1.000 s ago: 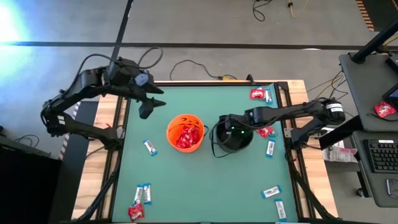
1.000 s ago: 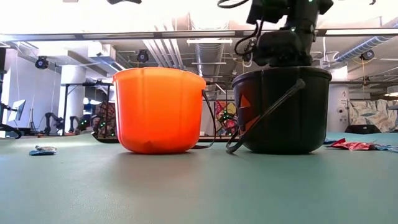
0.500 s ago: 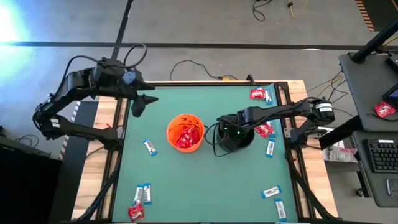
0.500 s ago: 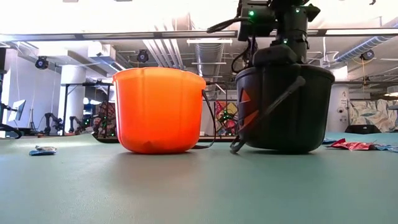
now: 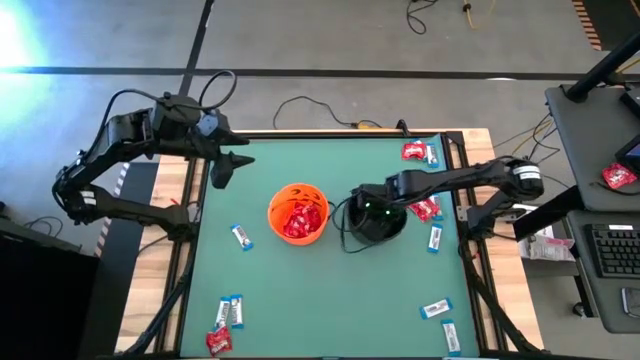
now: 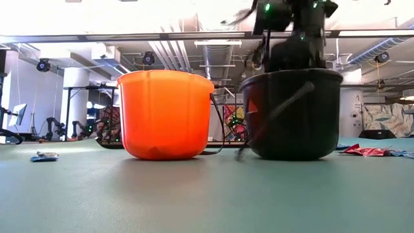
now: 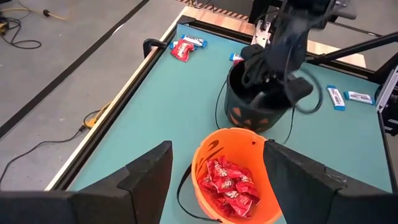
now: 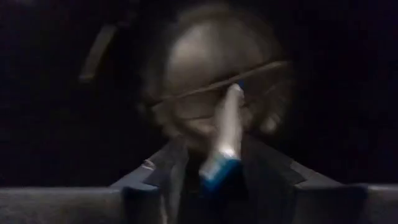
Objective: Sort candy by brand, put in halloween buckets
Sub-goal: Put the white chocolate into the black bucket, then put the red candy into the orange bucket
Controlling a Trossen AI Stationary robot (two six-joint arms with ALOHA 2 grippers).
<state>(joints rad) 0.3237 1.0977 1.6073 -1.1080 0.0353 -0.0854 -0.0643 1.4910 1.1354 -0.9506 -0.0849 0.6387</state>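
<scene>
My right gripper (image 5: 368, 212) hangs in the mouth of the black bucket (image 6: 291, 113). In the right wrist view a white-and-blue bar (image 8: 224, 140) stands between my two fingers (image 8: 163, 167), above the dark bucket floor. The jaws stand partly apart there, with a gap showing on each side of the bar. I cannot tell whether the bar is already falling or is lightly pinched.

Step in hand, as I judge it: dropping this bar into the black bucket, the pail for the white-and-blue brand. The orange bucket (image 5: 298, 213), just beside my right gripper on the side toward the left arm, holds red packets (image 7: 229, 186).

My left gripper (image 5: 222, 172) waits over the far left corner of the table (image 5: 330, 290), fingers spread, holding nothing.

Work outstanding: loose candy lies on the table. Nearest to my right gripper, beyond the black bucket, are a red packet (image 5: 427, 211) and a bar (image 5: 435, 238). More lies well apart at the near edge (image 5: 436, 309) and near the far corner (image 5: 417, 152).

Next move, in my judgement: spread the jaws fully, confirm the bar has dropped, lift straight up clear of the rim and thin handle, then go for the nearest bar.
</scene>
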